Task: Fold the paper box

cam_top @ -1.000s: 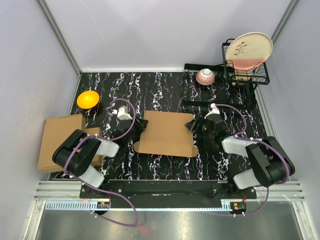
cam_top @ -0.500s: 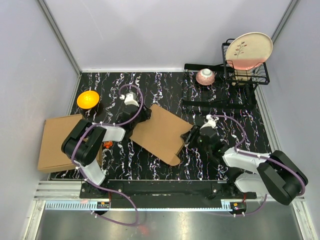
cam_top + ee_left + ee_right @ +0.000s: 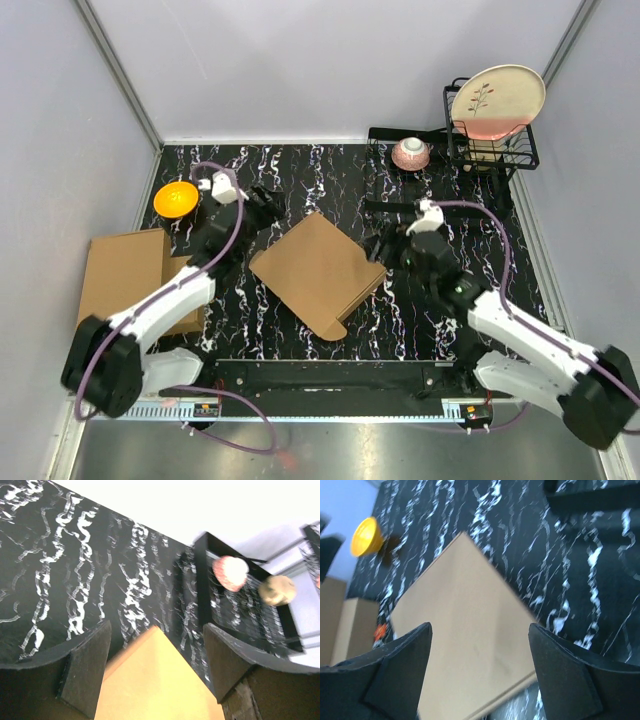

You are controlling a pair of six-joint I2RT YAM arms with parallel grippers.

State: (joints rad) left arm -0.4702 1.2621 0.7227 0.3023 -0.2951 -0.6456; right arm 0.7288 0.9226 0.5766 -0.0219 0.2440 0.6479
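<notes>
Both wide: left claw and right claw flank the paper box, seemingly not touching.

Bright, even light is coming from overhead in the top view, keeping the pale walls clean and the white veins of the black tabletop crisp. Only soft, short shadows are gathering beneath the arms. The left wrist picture is smearing with motion: the paper box corner is blurring, the pink bowl is looking soft, and the wall is blowing out white. The right wrist picture is blurring too, with the orange bowl streaking. The left claw and right claw are showing dark and shaded in the foreground.
</notes>
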